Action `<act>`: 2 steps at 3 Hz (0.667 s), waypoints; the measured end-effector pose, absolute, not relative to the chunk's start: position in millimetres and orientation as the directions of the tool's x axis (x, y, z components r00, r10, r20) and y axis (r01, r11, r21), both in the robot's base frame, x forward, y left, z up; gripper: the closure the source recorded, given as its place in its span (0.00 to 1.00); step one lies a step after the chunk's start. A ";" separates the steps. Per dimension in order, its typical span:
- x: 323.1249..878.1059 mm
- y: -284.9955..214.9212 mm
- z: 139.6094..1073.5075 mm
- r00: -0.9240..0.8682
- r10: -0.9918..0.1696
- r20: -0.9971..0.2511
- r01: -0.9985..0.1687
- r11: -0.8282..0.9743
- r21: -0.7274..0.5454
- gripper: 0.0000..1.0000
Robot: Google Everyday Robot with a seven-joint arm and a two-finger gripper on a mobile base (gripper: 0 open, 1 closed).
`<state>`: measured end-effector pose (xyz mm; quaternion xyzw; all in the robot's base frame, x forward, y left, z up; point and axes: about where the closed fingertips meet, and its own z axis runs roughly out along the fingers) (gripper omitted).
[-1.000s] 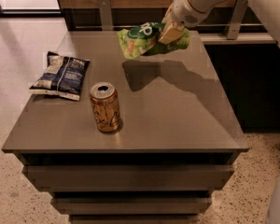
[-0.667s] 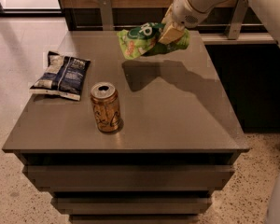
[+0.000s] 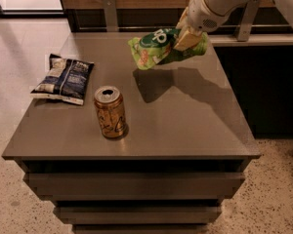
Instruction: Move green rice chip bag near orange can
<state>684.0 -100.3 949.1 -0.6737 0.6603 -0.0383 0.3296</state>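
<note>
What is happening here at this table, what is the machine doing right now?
The robot's gripper holds the green rice chip bag in the air above the far right part of the table, its fingers closed on the bag's right end. The orange can stands upright nearer the front left. A dark blue-and-white bag lies flat by the left edge. The green bag is not yet set down beside the can.

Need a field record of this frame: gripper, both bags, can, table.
table: grey top, drawers below
gripper: above the table's far right, shut on green bag
green bag: held in the air, shadow on the table beneath
orange can: upright, front left, apart from green bag
blue bag: lying flat at left edge, behind orange can
</note>
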 end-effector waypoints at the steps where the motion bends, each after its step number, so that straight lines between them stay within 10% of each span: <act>1: 655.6 -103.4 949.9 0.144 -0.927 -0.347 -0.870 0.049 -0.491 1.00; 2: 635.6 -103.6 947.9 0.155 -0.934 -0.321 -0.876 0.020 -0.481 1.00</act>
